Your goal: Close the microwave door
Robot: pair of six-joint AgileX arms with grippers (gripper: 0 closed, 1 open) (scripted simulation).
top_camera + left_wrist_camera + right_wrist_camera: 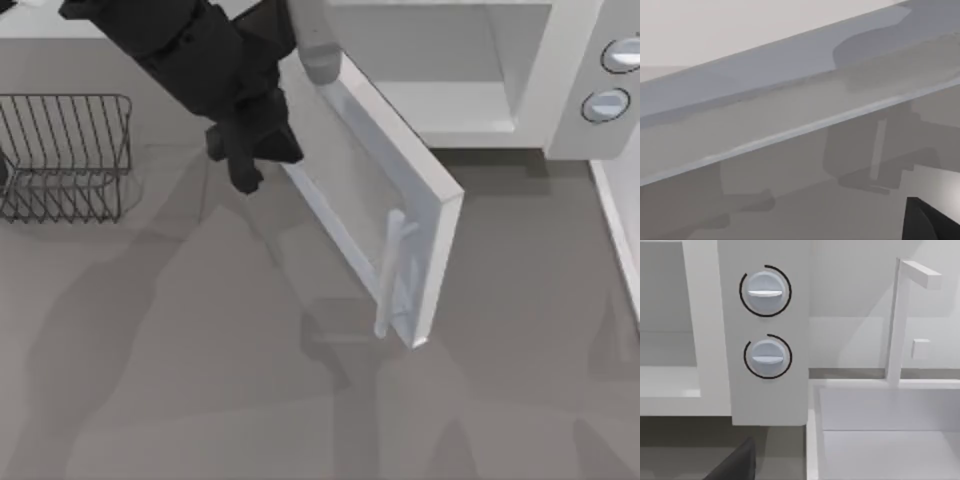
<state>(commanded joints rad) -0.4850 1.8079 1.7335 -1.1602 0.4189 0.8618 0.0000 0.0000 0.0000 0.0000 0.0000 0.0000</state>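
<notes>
Microwave (470,70): white box at the far edge of the table, toward the top view's right, pale cavity exposed, two round knobs (765,292) on its side panel, both seen close in the right wrist view. Microwave door (400,215): hinged at the cavity's left corner, swung out at an angle over the table toward the near side, roughly half open; its free edge with the pale bar handle (392,270) stands well apart from the knob panel. Left gripper (245,150): dark, hanging at the outer face of the door near the hinge end, just beside or touching the panel; contact cannot be settled from above, and whether its fingers are apart or together cannot be told. The left wrist view looks along the door's window and frame from very near, which fits a pushing stance. Wire rack (65,155): dark, on the table at the top view's left, apart from the work. Sink (880,430) with white tap (897,320): beside the microwave, right wrist view. Right arm: parked at the right, facing the knobs. Progress, as judged: the door is partly swung and not latched; the remaining swing toward the cavity and the final press shut are left to do
</notes>
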